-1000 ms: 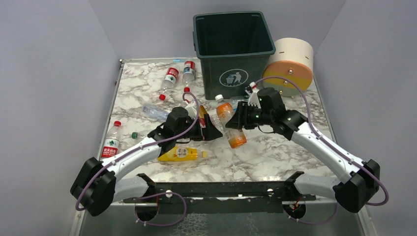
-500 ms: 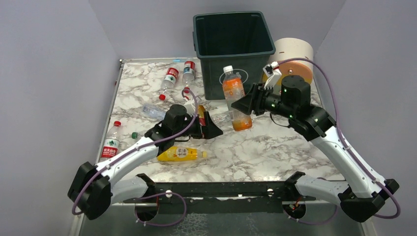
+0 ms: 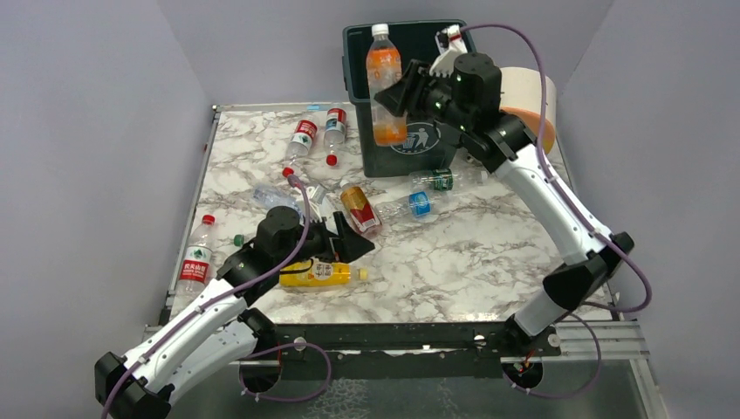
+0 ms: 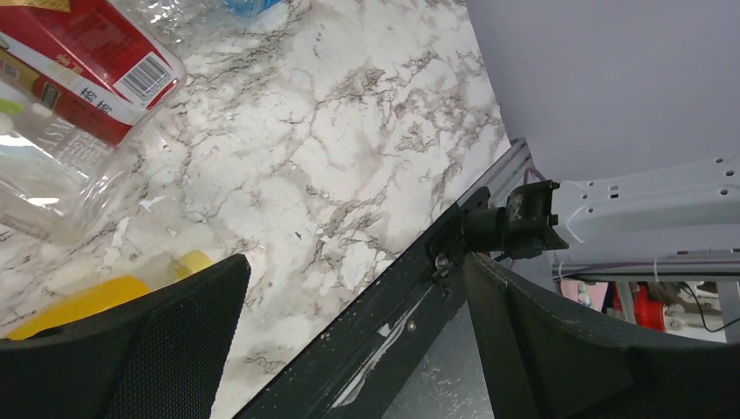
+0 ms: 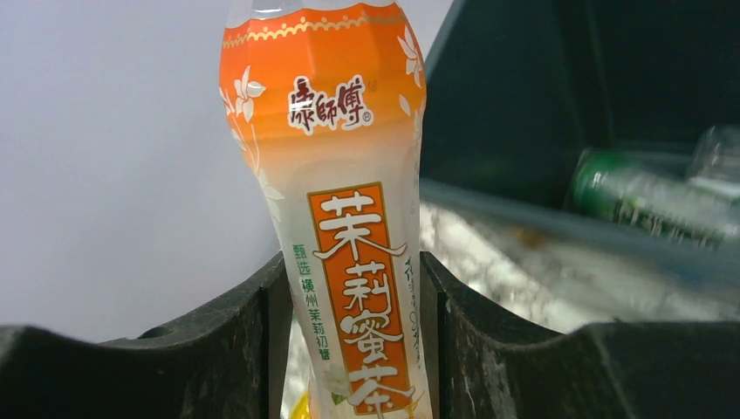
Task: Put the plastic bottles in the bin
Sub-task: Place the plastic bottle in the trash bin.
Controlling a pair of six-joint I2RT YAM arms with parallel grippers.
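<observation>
- The right arm has risen from mid-table to the upper centre of the top view. The right gripper is clamped on the orange bottle, and the wrist view shows a finger pressed to each side of the label.
- The orange bottle was low over the table a second ago. It now hangs upright, cap up, level with the rim of the bin at its left front corner.
- Do not treat the bottle as being over the opening. In the wrist view the dark bin wall stands to the right of the bottle, so you probably still need to carry it further before letting go.
- The left arm has drawn back toward the lower left of the top view. The left gripper is spread apart with nothing between the fingers, which the left wrist view confirms.
- That retreat has uncovered the red-and-gold bottle. It lies just beyond the left gripper, in the centre of the table.
- The yellow bottle lies just beside the left gripper on its near side, and it has not moved.
- Task status: one bottle is in transit. The remaining bottles lie scattered across the upper left and centre of the table, two of them at the foot of the bin.
</observation>
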